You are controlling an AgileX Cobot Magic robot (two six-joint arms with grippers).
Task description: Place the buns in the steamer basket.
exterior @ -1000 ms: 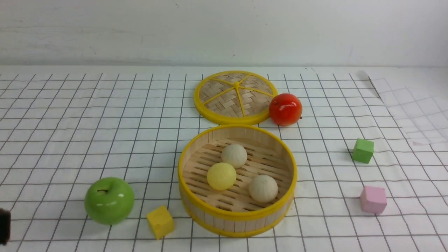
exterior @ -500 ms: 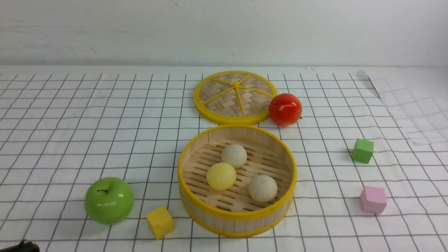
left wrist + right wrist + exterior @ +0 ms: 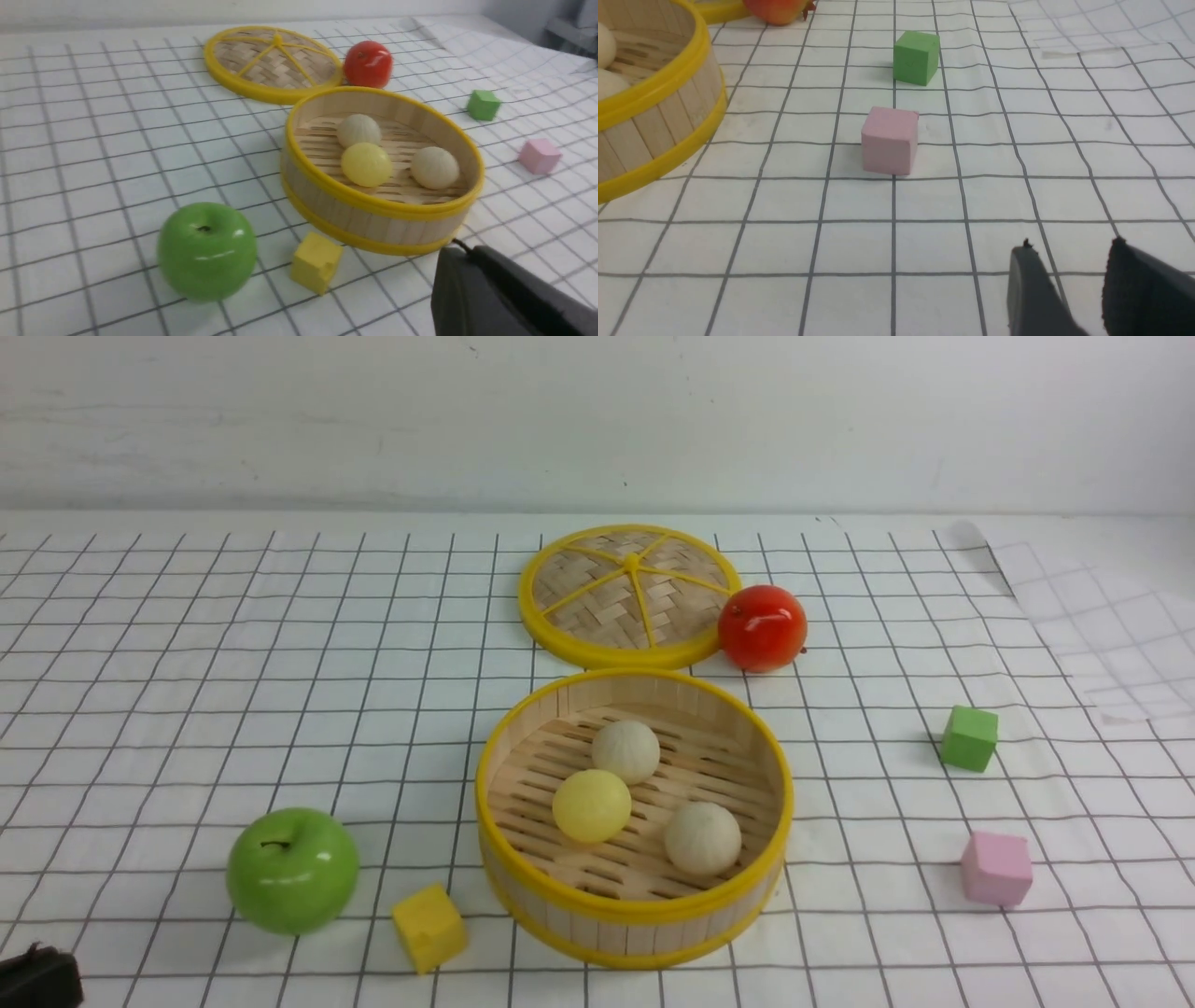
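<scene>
Front view: my clenched, empty left gripper (image 3: 37, 975) has dropped to the near corner; three matte buns (image 3: 592, 805) rest inside the slatted bamboo steamer basket (image 3: 635, 915), right gripper (image 3: 1069, 275) slightly parted, so I judge loading complete.

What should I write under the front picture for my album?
Three buns sit inside the steamer basket, its lid lying behind beside a red pomegranate.

Left gripper (image 3: 495, 289): matte black-grey, smooth moulded surface, rounded wedge shape, small pointed nub on one edge. Only dark corner of it (image 3: 37, 975) shows in front view. Right gripper (image 3: 1078, 289): two dark fingers (image 3: 1031, 294), one smooth grey-black and narrow, other wider with rough textured black pad face; each tip ends in small point. No cables, screws or markings visible.
</scene>
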